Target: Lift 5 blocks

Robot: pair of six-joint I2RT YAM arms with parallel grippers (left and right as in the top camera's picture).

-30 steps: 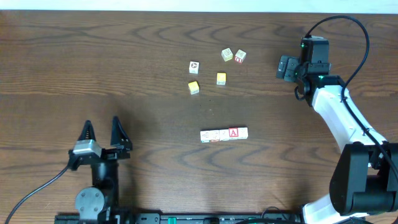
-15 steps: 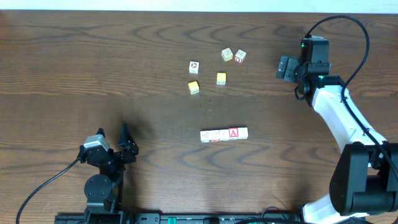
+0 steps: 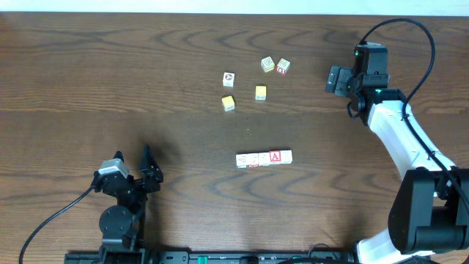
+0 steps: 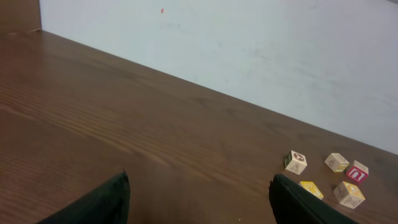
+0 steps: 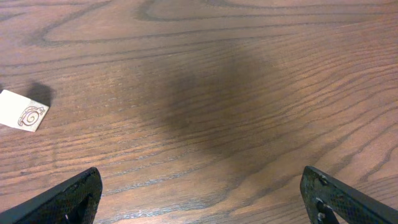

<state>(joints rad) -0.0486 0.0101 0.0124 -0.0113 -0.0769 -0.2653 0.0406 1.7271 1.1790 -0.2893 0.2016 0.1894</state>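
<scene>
Pulled back and tilted since a second ago, the left gripper (image 4: 199, 186) holds its black, matte fingers spread wide on nothing. The right gripper (image 5: 205, 190) gapes just as empty. Five small pale wooden cubes (image 3: 264, 158), square-edged, one printed with a red A, sit touching in a row on the dark, grained wooden table (image 3: 110, 66). They lie to the right of the left claw, well apart from both.
</scene>
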